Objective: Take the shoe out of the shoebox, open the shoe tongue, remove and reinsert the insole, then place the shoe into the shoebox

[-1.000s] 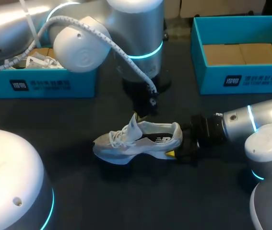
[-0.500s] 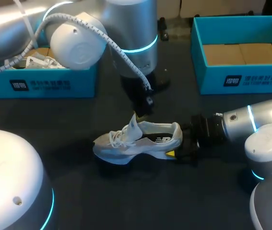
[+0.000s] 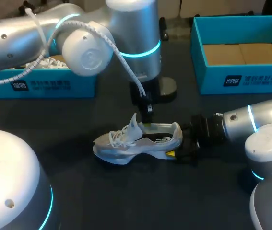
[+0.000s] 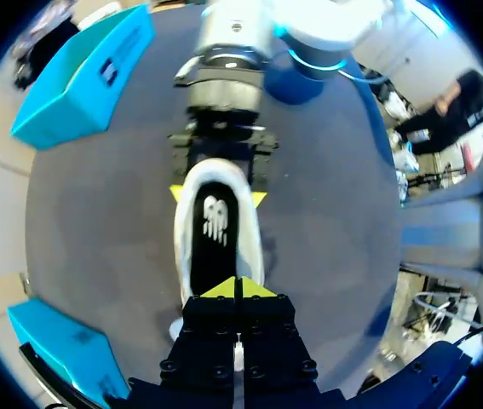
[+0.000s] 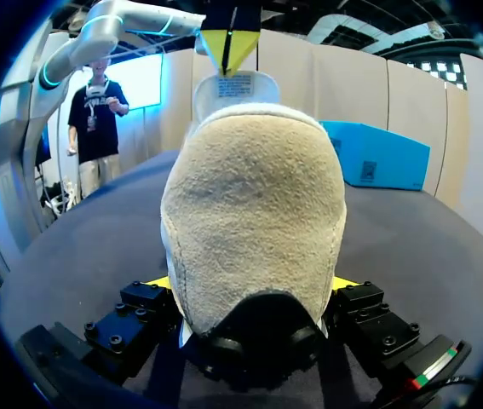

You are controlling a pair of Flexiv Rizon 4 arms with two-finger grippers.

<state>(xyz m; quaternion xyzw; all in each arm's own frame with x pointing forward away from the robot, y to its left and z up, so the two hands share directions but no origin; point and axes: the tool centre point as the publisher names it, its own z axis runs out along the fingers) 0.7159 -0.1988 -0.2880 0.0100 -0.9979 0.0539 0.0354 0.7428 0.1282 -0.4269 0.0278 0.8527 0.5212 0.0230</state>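
Head view: dark worktop [image 3: 126, 201] had open room in front of and to both sides of the shoe [image 3: 136, 141], which lay on its sole mid-worktop, toe to the left, heel to the right. Right shoebox [image 3: 241, 79] sat at the back right edge, open, cardboard floor showing, well apart from the shoe. Left shoebox [image 3: 44, 86] sat at the back left, partly hidden by the left arm [image 3: 126, 28]. That arm came in from the left and dropped its wrist straight down over the shoe, with the left pincer [image 3: 147, 112] at the raised tongue [image 3: 135, 122]. Right arm [image 3: 251, 122] lay low and level from the right, with the right pincer [image 3: 180, 146] at the heel. Left wrist view: left pincer [image 4: 238, 288] had its yellow tips pressed together over the shoe mouth. Ahead of it were the black insole [image 4: 214, 230] inside the shoe and the right pincer [image 4: 217, 196], one yellow tip on each side of the heel. Both boxes sat off to one side, with bare worktop on the other. Right wrist view: right pincer [image 5: 254, 285] clamped the heel, fingers [image 5: 160, 283] touching it from both sides. Beyond the shoe, the left pincer [image 5: 228, 47] pointed down with tips together, at the tongue's top edge [image 5: 237, 85]. Couldn't tell whether any tongue was nipped between them. Left shoebox [image 5: 377, 153] was well apart from the shoe.
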